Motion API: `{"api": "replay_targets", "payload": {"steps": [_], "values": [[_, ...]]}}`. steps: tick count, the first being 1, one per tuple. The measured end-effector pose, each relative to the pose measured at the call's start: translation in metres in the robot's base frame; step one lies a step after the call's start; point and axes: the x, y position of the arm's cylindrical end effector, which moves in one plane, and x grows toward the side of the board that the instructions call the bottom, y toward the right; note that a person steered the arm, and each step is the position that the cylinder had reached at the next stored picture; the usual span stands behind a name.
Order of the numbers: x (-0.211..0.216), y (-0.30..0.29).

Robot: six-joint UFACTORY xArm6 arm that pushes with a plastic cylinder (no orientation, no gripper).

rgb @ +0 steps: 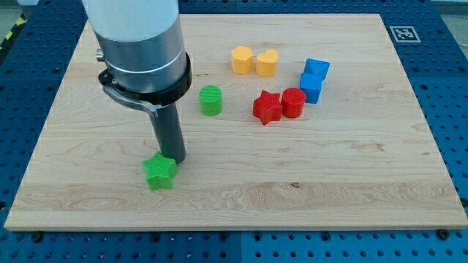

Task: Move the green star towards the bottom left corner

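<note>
The green star [160, 172] lies on the wooden board [351, 183], left of centre and toward the view's bottom. My tip [174, 158] stands right against the star's upper right side, touching or nearly touching it. The dark rod rises from there to the arm's grey cylinder [139, 44] at the view's top left.
A green cylinder [210, 100] stands above and right of the star. A red star [267, 107] and a red cylinder [293, 102] sit near the centre. Two yellow blocks [254, 61] lie at the top. Two blue blocks [314, 79] lie to their right.
</note>
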Motion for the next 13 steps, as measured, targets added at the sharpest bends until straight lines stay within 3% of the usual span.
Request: {"api": "replay_targets", "payload": {"steps": [1, 4, 5, 6, 7, 10, 11, 13], "values": [[0.000, 0.032], [0.015, 0.052], [0.025, 0.035], [0.025, -0.034], [0.016, -0.068], [0.007, -0.071], [-0.024, -0.064], [-0.033, -0.113]]}}
